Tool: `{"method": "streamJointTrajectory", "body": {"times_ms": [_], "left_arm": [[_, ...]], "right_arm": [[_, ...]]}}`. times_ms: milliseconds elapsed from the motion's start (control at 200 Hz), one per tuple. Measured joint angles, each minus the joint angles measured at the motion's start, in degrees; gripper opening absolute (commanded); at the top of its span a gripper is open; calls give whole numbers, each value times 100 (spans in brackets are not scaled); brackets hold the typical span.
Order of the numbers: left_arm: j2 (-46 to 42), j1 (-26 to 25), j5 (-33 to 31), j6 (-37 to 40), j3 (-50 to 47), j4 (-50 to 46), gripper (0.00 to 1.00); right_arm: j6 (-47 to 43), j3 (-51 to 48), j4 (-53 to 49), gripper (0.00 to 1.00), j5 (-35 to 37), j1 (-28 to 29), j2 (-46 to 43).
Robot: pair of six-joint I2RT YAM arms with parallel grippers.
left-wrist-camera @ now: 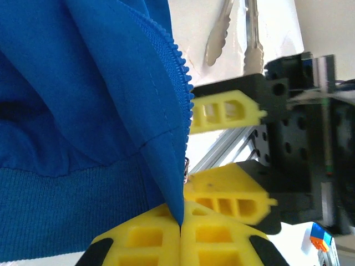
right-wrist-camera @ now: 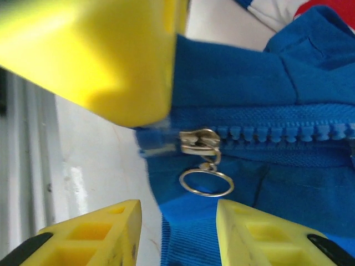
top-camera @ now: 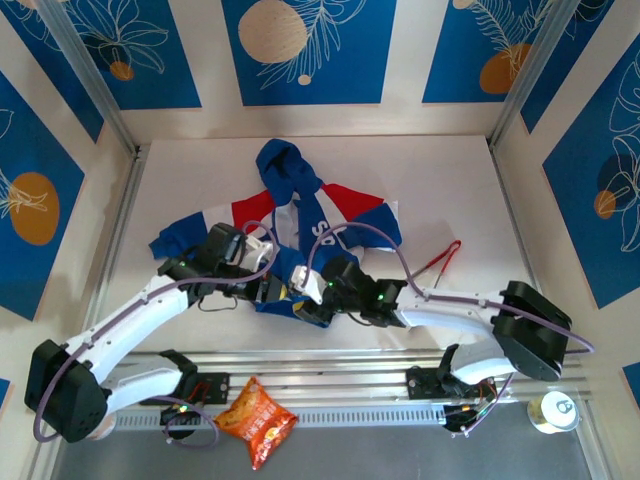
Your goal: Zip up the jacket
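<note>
Soft, light jacket (left-wrist-camera: 66, 111) is pinched at its hem (left-wrist-camera: 61, 221) by the left gripper (left-wrist-camera: 180, 235); right gripper (right-wrist-camera: 177, 233) is spread apart beside the ring pull (right-wrist-camera: 206, 183), judged the surest hold.

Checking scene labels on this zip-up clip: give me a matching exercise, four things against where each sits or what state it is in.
Things:
1. silver metal zipper slider with ring pull
2. red-handled metal tongs
3. orange crinkled snack packet
4. left gripper

Places or states:
A. on the near-edge metal rail
B. shut on the edge of the royal blue fabric jacket
C. on the white table, right of the jacket
D. at the end of the blue zipper teeth

Pairs: 1-D, 2-C, 3-A, 4-B
</note>
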Motion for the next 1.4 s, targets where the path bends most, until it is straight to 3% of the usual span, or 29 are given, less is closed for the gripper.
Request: {"method": "streamJointTrajectory", "body": {"times_ms": [275, 410, 530, 775, 1070, 1401], "left_arm": [[13, 0, 11, 116, 33, -181, 0], [15, 0, 11, 140, 85, -234, 0], [26, 0, 9, 153, 94, -240, 0], [37, 2, -52, 157, 94, -304, 0], [24, 15, -125, 157, 94, -321, 0], [-168, 15, -166, 155, 92, -114, 0]], "right_arm": [[-201, 179, 264, 39, 225, -4, 321], [-278, 188, 398, 21, 236, -28, 321], [-354, 192, 470, 18, 192, -39, 321], [-424, 201, 437, 0, 79, -39, 317], [-221, 203, 138, 0, 125, -39, 50], [612, 350, -74, 0, 181, -179, -44]]}}
